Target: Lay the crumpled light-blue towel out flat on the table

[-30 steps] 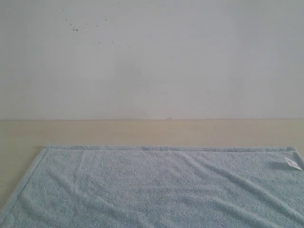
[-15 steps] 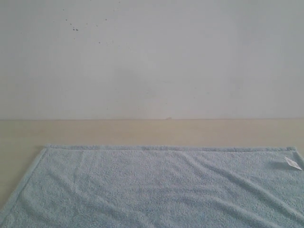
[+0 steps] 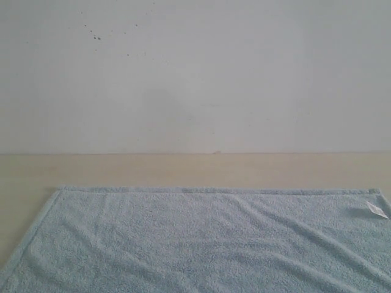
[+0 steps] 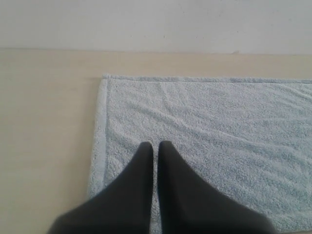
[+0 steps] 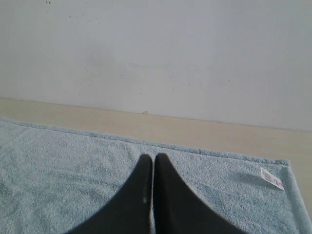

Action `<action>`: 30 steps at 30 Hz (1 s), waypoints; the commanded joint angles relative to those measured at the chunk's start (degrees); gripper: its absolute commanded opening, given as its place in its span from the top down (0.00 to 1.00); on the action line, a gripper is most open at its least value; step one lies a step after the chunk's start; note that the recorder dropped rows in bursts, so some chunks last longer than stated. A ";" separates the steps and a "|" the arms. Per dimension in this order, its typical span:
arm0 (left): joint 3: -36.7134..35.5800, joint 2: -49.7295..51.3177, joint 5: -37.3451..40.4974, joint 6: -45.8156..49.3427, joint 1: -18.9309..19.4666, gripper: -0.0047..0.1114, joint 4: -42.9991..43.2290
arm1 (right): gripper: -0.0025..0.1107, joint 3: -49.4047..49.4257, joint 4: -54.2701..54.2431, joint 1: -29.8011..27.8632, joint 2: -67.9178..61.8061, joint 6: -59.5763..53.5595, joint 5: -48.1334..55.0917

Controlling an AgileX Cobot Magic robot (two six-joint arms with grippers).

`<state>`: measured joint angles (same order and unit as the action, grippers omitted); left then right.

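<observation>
Showing towel [image 3: 201, 244] lying spread on table [image 3: 183, 170], rippling shallowly; left gripper [image 4: 153, 145] and right gripper [image 5: 150, 157] poising over it, both clenched, holding nothing. Advising stroking ripples outward, pressing lightly, avoiding dragging hems.

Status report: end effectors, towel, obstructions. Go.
Left end effector and right end effector shut, empty. Towel spread open on table, faint ripples. No obstruction in view.

The light-blue towel [image 3: 201, 244] lay opened out on the pale beige counter [image 3: 183, 170], fluffy and nearly flat, with shallow diagonal ripples crossing its pile. Its stitched hem [image 3: 214, 190] ran straight along the far edge, and a small white tag [image 3: 377, 210] sat by the far right corner.
</observation>
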<state>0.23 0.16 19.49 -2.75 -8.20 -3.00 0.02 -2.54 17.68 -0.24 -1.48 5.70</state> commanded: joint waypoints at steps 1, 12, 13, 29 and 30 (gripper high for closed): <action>-0.23 -0.16 -0.06 -0.57 -0.39 0.92 -0.59 | 0.97 -0.02 -0.13 0.03 0.24 -0.48 -0.37; -0.23 -0.16 -2.53 -0.57 -0.39 0.92 2.02 | 0.97 -0.02 -0.13 0.03 0.24 -0.37 -0.37; -0.23 -0.16 -2.53 -0.57 -0.39 0.92 2.14 | 0.97 -0.02 -0.13 0.03 0.24 -0.37 -0.37; -0.23 -0.16 -2.53 -0.57 -0.39 0.92 2.00 | 0.97 -0.02 -0.13 0.03 0.24 -0.37 -0.37; -0.23 -0.16 -2.53 -0.57 -0.39 0.92 2.00 | 0.97 -0.02 -0.13 0.03 0.24 -0.37 -0.37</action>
<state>0.23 0.16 16.73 -2.89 -8.20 -1.21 0.02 -2.54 17.68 -0.24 -1.48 5.70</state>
